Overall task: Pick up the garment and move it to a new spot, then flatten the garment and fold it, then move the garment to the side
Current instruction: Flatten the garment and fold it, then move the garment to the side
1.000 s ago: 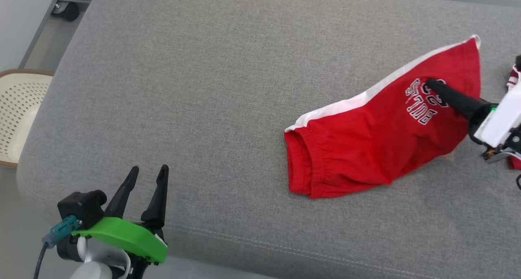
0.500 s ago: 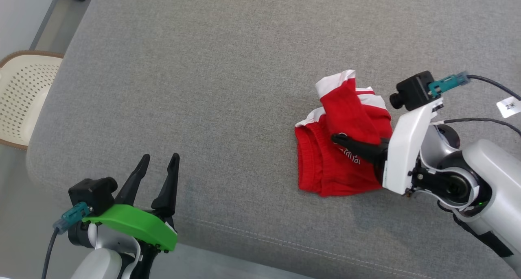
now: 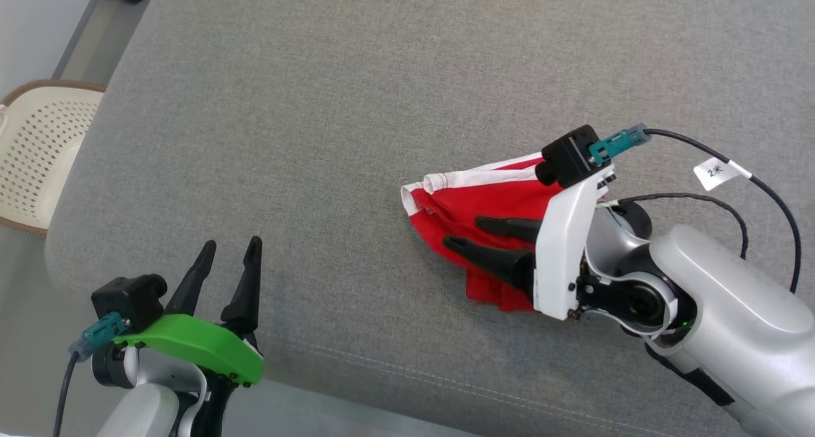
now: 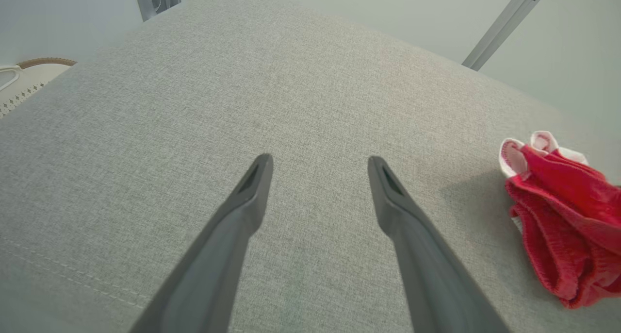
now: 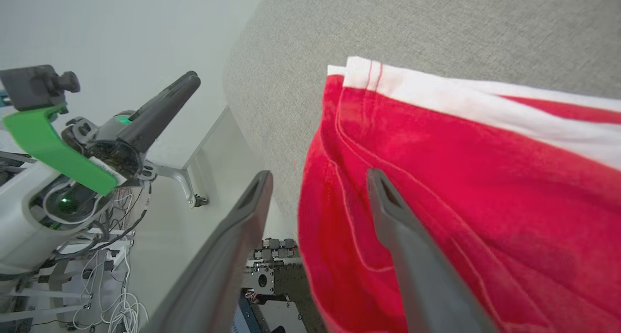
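The right hand (image 3: 465, 231), fingers spread, lies over the folded-over red shorts (image 3: 474, 195), and its wrist hides their right side. The left hand (image 3: 232, 243) also has its fingers apart.

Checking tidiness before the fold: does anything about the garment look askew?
Yes. The red shorts lie loosely folded over on themselves on the grey cushion, layers overlapping unevenly, beneath the open right claw. They are not flat.
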{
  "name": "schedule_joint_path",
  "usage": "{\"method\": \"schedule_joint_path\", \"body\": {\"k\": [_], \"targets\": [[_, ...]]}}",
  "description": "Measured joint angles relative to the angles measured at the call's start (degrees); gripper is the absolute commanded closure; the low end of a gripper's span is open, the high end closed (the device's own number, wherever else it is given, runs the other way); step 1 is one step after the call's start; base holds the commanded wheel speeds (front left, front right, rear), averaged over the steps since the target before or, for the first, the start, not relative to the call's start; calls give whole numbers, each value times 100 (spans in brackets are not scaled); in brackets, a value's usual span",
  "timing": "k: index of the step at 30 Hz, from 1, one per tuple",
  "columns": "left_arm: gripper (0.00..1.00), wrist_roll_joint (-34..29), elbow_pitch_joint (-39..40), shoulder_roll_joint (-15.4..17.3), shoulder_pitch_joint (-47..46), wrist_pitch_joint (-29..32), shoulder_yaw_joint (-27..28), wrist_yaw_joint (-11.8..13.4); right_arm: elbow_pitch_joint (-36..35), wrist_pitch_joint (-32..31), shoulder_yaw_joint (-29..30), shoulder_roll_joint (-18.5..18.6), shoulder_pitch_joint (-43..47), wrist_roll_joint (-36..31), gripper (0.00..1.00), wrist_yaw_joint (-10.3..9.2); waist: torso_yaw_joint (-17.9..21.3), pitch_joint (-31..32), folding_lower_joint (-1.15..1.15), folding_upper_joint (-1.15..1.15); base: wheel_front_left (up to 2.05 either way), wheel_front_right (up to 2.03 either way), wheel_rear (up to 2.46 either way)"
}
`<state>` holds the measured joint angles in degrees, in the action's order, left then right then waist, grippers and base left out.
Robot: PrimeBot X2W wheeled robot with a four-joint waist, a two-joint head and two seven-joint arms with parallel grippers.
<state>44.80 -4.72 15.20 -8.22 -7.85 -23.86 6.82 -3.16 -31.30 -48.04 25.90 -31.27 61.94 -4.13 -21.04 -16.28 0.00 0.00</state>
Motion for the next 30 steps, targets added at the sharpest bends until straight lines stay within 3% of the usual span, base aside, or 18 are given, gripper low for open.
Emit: {"method": "schedule_joint_path", "body": {"k": [5,10,14,20,30], "targets": [[0,25,-46,35,1,-2,52,0,-236,105,-16,-246,-3,70,0,8,122,110,0,0,0,0,0],[0,35,-43,162,8,-35,198,0,-349,448,501,38,30,74,0,-64,324,245,0,0,0,0,0],[0,35,-18,186,19,-24,176,0,18,649,1106,322,226,301,0,-241,487,302,0,0,0,0,0],[0,31,123,100,-2,76,-77,-27,669,627,1418,592,654,706,0,-255,534,261,0,0,0,0,0],[0,14,140,38,-199,126,-149,-78,1226,425,1480,402,716,1267,0,-224,262,70,0,0,0,0,0]]}}
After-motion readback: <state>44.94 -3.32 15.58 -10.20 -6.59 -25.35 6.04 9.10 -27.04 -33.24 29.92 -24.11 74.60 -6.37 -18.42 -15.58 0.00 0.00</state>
